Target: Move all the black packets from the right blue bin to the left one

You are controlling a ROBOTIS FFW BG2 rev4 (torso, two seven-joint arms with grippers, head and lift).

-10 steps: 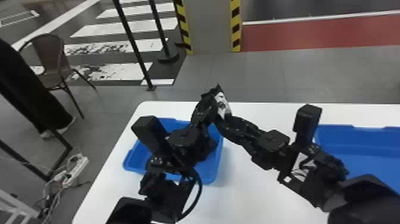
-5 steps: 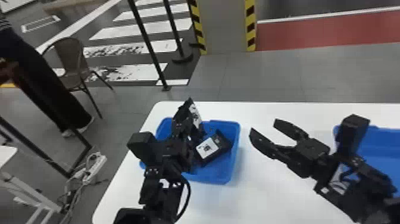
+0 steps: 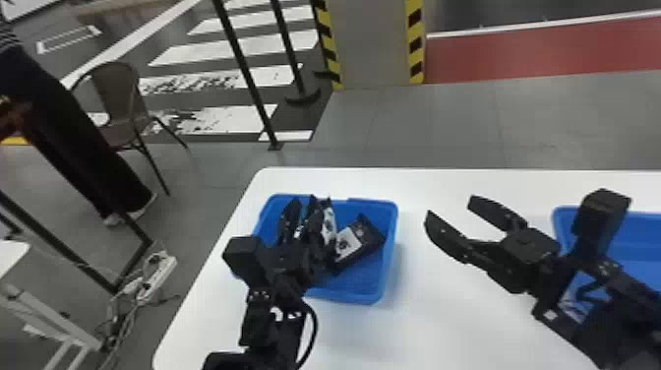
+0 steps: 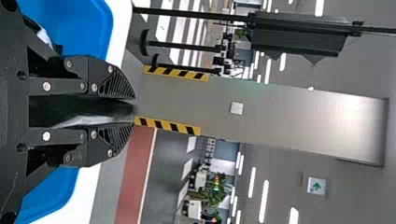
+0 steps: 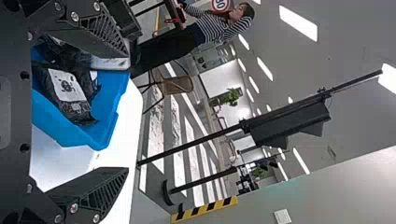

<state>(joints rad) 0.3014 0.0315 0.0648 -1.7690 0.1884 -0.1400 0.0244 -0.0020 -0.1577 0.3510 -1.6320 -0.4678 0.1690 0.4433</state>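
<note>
My left gripper (image 3: 302,212) is over the left blue bin (image 3: 391,246), its fingers pointing level forward over the bin's inside. In the left wrist view the left gripper (image 4: 134,111) is starting to open, a black packet (image 4: 81,112) still between the fingers. Inside the same bin, on its right side, lies a black packet with a white label (image 3: 359,240); the right wrist view shows this labelled packet (image 5: 67,88) too. To the right of that bin, above the white table, my right gripper (image 3: 451,208) stands open and holds nothing. In its wrist view the right gripper (image 5: 127,112) has its fingers wide apart.
The right blue bin (image 3: 634,238) sits at the table's right side, partly behind the right arm. Bare white table top (image 3: 418,324) lies between the bins. Beyond the table are a chair (image 3: 118,106) and black posts on the floor.
Both grippers were together at a packet above the left bin. The right one has opened and drawn away to the right; the left has lowered toward the bin with the packet. The head view has shifted slightly.
</note>
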